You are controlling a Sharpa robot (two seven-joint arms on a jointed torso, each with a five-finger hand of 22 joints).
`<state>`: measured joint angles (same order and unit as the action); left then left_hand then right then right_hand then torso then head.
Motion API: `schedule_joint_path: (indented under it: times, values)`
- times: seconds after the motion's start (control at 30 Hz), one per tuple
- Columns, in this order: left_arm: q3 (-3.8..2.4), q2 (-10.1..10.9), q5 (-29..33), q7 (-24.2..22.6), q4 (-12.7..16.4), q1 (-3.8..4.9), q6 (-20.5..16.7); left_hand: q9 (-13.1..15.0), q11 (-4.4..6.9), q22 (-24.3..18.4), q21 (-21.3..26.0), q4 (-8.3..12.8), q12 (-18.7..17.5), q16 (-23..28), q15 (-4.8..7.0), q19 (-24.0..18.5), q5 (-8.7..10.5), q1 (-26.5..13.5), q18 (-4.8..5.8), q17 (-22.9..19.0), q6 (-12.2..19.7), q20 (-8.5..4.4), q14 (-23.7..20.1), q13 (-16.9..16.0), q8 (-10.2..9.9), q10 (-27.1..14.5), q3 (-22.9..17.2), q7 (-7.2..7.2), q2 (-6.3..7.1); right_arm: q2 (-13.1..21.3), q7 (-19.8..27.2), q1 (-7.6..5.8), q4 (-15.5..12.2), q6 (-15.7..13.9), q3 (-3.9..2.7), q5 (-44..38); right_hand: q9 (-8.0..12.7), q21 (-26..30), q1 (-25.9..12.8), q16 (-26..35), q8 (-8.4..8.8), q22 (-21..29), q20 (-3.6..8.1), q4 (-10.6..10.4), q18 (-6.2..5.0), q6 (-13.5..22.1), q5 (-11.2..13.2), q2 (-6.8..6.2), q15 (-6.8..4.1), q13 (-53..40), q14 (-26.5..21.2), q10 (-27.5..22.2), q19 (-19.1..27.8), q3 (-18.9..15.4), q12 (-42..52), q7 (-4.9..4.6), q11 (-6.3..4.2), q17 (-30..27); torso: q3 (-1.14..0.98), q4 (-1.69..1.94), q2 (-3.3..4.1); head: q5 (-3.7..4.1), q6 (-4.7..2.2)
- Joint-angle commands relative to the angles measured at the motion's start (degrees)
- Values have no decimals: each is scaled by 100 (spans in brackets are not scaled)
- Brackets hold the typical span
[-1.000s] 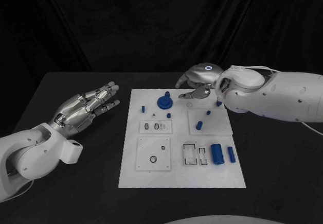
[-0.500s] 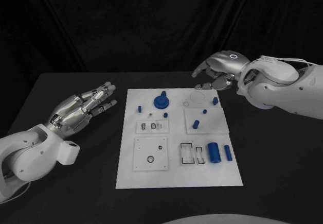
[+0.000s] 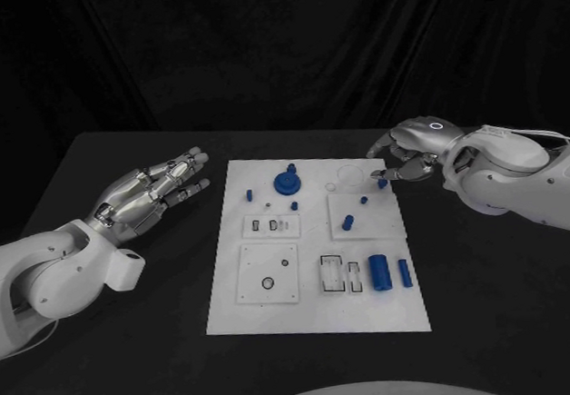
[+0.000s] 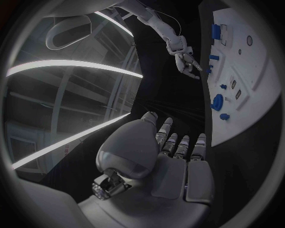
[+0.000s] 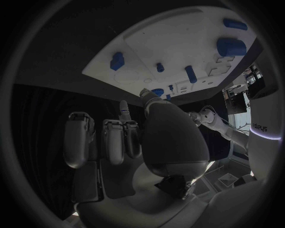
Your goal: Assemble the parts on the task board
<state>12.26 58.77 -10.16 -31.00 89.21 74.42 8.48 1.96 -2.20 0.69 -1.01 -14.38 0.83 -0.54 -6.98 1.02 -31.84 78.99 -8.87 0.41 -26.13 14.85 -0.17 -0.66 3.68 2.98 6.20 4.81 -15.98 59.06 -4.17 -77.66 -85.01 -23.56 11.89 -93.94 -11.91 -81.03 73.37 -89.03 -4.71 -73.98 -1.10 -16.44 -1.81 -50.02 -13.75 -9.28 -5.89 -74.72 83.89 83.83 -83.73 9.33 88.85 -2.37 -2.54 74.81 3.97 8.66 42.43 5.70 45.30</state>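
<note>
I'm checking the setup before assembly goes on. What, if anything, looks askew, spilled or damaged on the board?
Nothing stands out. The task board lies flat on the table, the blue parts sit on it, and neither robot hand holds anything.

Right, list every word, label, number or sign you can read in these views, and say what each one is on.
Faint lettering on the robot's white body in the right wrist view: too small and blurred to read in full.
Task board: dark outlines and recesses, no readable text.
Left hand and right hand: no markings legible.
</note>
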Motion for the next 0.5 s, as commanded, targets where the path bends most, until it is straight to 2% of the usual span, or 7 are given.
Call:
schedule_joint_path:
  times: [0.03,0.23,0.37,0.5]
  values:
    - [-6,-5,-1,-79,3,-15,91,106,-71,12,-42,28,-18,47,-23,84,-94,90,-149,-33,-65,23,36,1,94,-13,-277,3,-25,3,-191,51,52,101,-4,-86,-73,-162,81,-77,24,-1359,63,-24,-5,63,-70,-89,-22,-1528,606,617,-271,-13,115,4,-4,1496,-16,-15,-9,-23,44]
    - [-6,9,-1,-77,2,-20,98,106,-71,12,-42,28,-18,47,-23,84,-94,90,-149,-33,-65,23,36,1,94,-13,-277,3,-25,14,-230,116,91,130,-4,-91,-88,-178,61,-70,24,-1364,65,-28,-1,66,-101,-110,-21,-1528,604,617,-279,-29,115,-1,-1,1487,-19,-17,-3,-28,66]
    - [-6,20,-1,-75,5,-22,100,106,-71,12,-42,28,-18,47,-23,84,-94,90,-149,-33,-65,23,36,1,94,-13,-277,3,-25,22,-234,137,118,136,-4,-92,-157,-171,59,-68,0,-1361,71,-24,-3,45,-254,-126,-29,-1528,603,617,-274,-36,115,9,-5,1485,-10,2,-3,-18,82]
    - [-6,19,-1,-77,-5,-23,102,106,-71,12,-42,28,-18,47,-23,84,-94,90,-149,-33,-65,23,36,1,94,-13,-277,3,-25,24,-240,158,155,129,-3,-92,-218,-145,-7,-41,-8,-1352,73,-33,-9,55,-169,-161,-31,-1528,596,617,-260,-78,115,13,-10,1451,-6,2,-4,-17,113]
